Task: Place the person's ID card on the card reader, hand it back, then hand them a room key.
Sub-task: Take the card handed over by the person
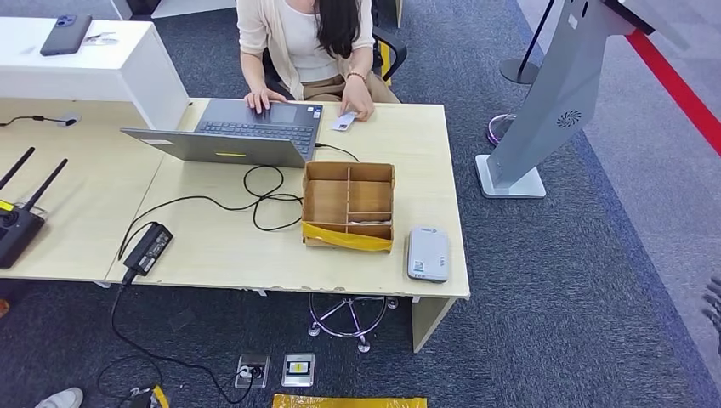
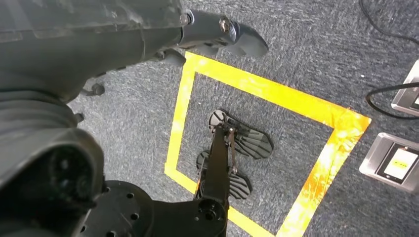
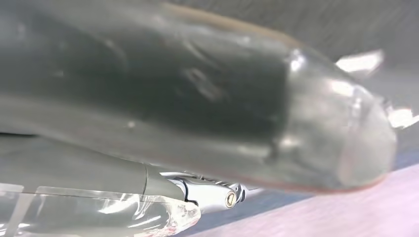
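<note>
The task looks to be at its very start: the pale, small rectangular ID card point(image 1: 343, 121) lies at the far edge of the light wooden desk point(image 1: 212, 246), under the fingertips of the seated person's hand point(image 1: 357, 104), beside the open grey laptop point(image 1: 234, 132). The flat white-grey card reader point(image 1: 428, 252) sits near the desk's front right corner, just beside the open brown cardboard divider box point(image 1: 349, 204) with yellow tape along its front, where one lower compartment seems to hold flat, pale cards, possibly the room keys, though this is too small to be sure. Neither robot hand is near the desk. The right hand point(image 1: 712, 302) appears as a few dark fingertips at the right edge of the head view, over the carpet and well apart from the card; its wrist view is blurred and taken up by its thick grey thumb point(image 3: 316, 118), so I cannot tell how far the fingers are spread or whether they hold anything. The left hand point(image 2: 99, 64) hangs over the grey carpet and a yellow tape square point(image 2: 316, 108); nothing is visible in it, but how its fingers lie is unclear. My reading is that the next move calls for the right arm to rise and take the card from the person, then carry it to the reader.
</note>
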Tool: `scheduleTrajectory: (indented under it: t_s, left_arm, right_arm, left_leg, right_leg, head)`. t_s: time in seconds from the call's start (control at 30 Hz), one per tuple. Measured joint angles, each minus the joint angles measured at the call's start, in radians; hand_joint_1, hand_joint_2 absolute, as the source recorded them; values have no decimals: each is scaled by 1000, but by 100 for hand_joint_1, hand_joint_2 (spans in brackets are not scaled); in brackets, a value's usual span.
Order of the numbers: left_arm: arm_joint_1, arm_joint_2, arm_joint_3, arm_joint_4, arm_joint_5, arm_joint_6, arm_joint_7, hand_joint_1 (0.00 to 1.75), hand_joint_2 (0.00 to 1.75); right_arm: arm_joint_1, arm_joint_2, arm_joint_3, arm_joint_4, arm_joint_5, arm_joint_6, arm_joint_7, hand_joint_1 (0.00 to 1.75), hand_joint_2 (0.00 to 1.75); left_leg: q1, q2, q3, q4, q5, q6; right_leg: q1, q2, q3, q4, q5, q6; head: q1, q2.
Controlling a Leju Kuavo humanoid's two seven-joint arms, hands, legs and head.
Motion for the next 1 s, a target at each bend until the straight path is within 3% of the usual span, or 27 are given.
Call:
scheduleTrajectory:
  t_s: [0.1, 0.37, 0.6, 0.8, 1.0]
  left_arm:
    - [0, 0, -4, 0, 0, -4, -8, 0, 0]
    - [-1, 8, -20, 0, 0, -3, -17, 0, 0]
    - [-2, 19, -29, 0, 5, -12, -21, 0, 0]
    - [-2, 24, -42, 0, 4, -22, -37, 0, 0]
    - [-2, 33, -48, 0, 4, -22, -38, 0, 0]
  right_arm:
    - [-85, 17, 3, -19, 47, 26, -16, 0, 175]
    - [-260, 117, 34, -57, 208, -46, -38, 0, 175]
    - [-404, 230, 134, -74, 473, -295, -31, 0, 175]
    - [-456, 306, 255, -74, 679, -366, -16, 0, 175]
    - [-473, 351, 353, -74, 797, -406, 6, 0, 175]
  left_leg:
    - [0, -1, -1, 0, 1, 0]
    - [0, -2, -2, 0, 1, 1]
    - [0, -4, -2, 0, 2, 0]
    - [0, -5, -2, 0, 3, 0]
    - [0, -6, -3, 0, 3, 0]
  right_leg:
    - [0, -2, 0, 0, 0, 0]
    - [0, -3, -1, 1, 0, 0]
    - [0, -5, -1, 2, 0, 0]
    - [0, -6, -1, 2, 0, 0]
    - [0, -6, -1, 1, 0, 0]
  head:
    - [0, 0]
    - [0, 0]
    - [0, 0]
    - [0, 0]
    - [0, 0]
